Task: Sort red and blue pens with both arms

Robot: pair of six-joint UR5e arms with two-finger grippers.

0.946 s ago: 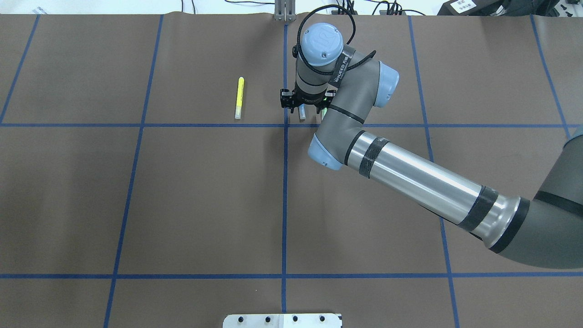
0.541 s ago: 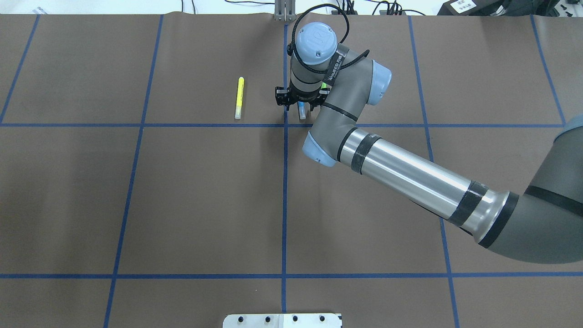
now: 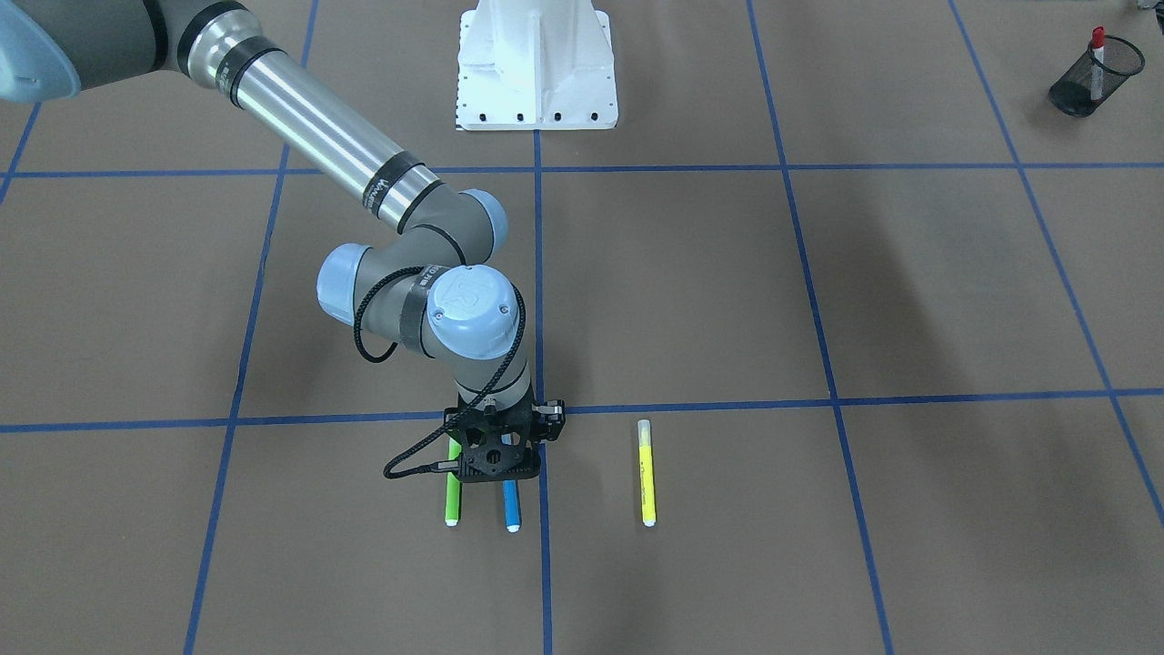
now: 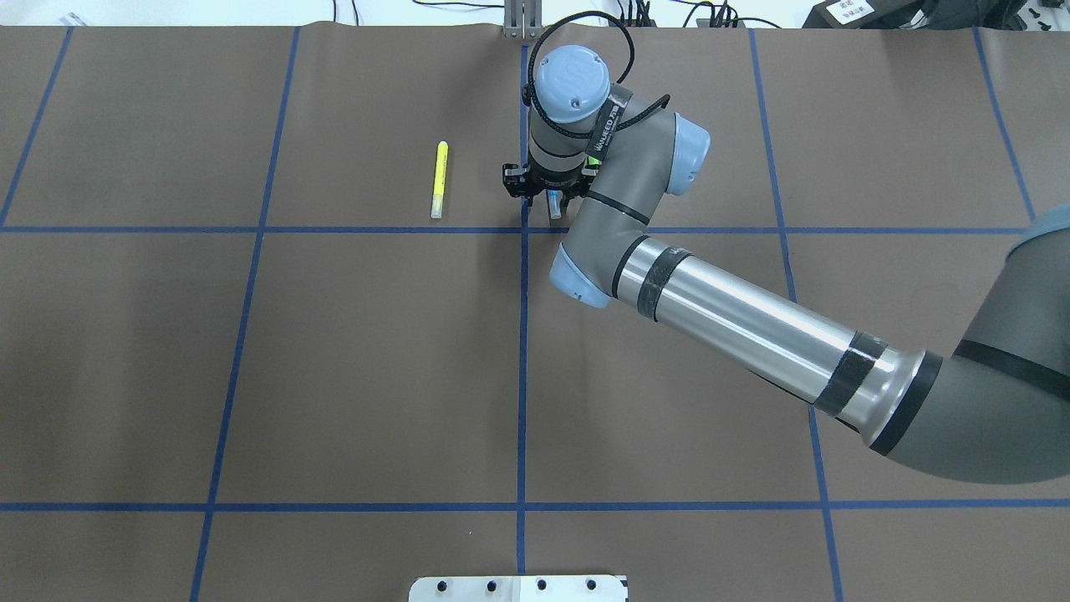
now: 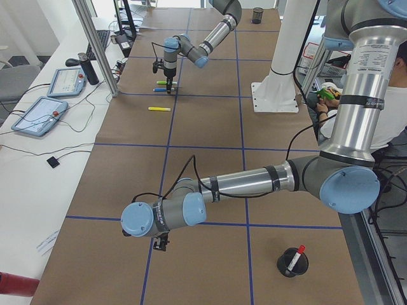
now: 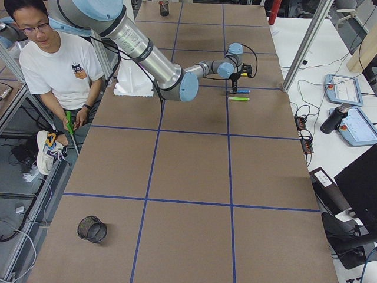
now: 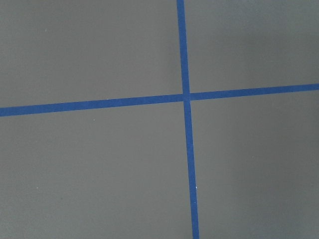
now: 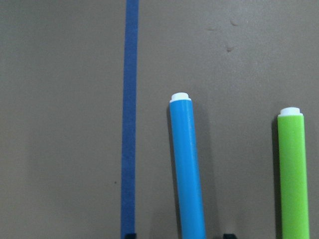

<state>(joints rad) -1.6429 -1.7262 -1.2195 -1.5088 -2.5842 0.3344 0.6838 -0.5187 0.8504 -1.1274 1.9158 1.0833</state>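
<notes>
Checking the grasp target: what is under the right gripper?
The blue pen lies under the open right gripper, with a green marker beside it. The gripper body covers the pen's middle, so contact cannot be seen.

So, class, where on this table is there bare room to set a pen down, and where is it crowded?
Bare: the grid square between the white pedestal and the yellow marker. Crowded: the right gripper straddles the blue pen, green marker close beside.
</notes>
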